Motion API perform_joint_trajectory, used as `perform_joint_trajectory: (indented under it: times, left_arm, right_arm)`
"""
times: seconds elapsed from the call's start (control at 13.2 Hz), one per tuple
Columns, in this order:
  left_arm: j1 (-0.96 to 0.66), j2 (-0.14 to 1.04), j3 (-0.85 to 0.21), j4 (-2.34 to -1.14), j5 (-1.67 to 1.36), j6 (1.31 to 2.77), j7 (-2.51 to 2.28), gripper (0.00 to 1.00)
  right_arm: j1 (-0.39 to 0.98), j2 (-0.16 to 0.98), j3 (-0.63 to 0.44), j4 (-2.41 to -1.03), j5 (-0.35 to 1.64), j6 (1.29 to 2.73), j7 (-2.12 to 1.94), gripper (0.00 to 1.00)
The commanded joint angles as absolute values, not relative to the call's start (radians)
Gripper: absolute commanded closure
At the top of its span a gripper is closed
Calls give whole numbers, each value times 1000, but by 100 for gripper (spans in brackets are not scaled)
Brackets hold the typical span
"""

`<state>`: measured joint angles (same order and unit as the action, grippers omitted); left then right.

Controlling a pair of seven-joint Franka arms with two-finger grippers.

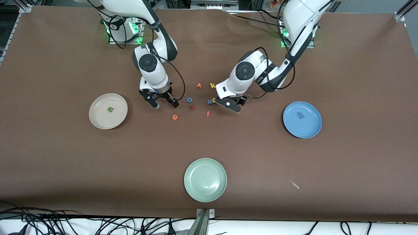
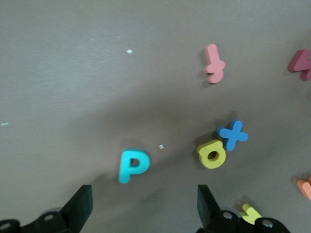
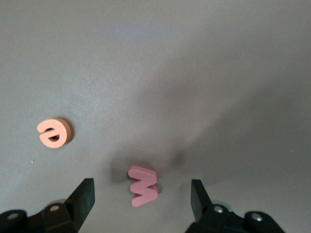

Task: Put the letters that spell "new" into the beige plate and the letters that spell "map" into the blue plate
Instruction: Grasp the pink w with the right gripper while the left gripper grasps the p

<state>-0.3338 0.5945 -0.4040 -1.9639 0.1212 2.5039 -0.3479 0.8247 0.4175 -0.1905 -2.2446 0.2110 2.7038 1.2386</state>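
1. We see the right hand (image 3: 141,196) spread open, holding nothing, low over the pink w (image 3: 143,186); the orange e (image 3: 55,132) lies nearby on the counter (image 1: 65,169).
2. We see the left hand (image 2: 145,204) open and empty over the teal p (image 2: 132,165), near the yellow a (image 2: 212,154).
3. We find the green n (image 1: 110,109) in the beige plate (image 1: 98,120) and the blue m (image 1: 300,115) in the blue plate (image 1: 308,130).

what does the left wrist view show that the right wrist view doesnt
Only the left wrist view: the teal p, the yellow a beside the blue x, the pink f, a dark red letter at the edge, and the left claw, open, by the p.
Only the right wrist view: the orange e, the pink w, and the right claw, open, over the w.
Both: the brown table. No letter shows in both, as far as I can tell.
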Motion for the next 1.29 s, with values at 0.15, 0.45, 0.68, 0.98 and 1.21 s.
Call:
perform_joint_trajectory:
  times: [0.15,0.45,0.68,0.98,1.21]
  left_arm:
    - [-339,617,-387,-1954,204,2525,-361,14]
    - [-336,632,-385,-1947,268,2526,-362,31]
    - [-341,641,-385,-1931,268,2526,-362,47]
    - [-344,643,-385,-1921,268,2526,-362,54]
    - [-347,649,-384,-1914,270,2526,-364,55]
  right_arm:
    - [828,426,-179,-2267,230,2743,1252,21]
    - [828,439,-179,-2266,230,2747,1249,43]
    - [828,445,-178,-2264,230,2747,1247,68]
    - [825,453,-178,-2250,230,2744,1243,100]
    - [819,440,-189,-2142,229,2577,1203,100]
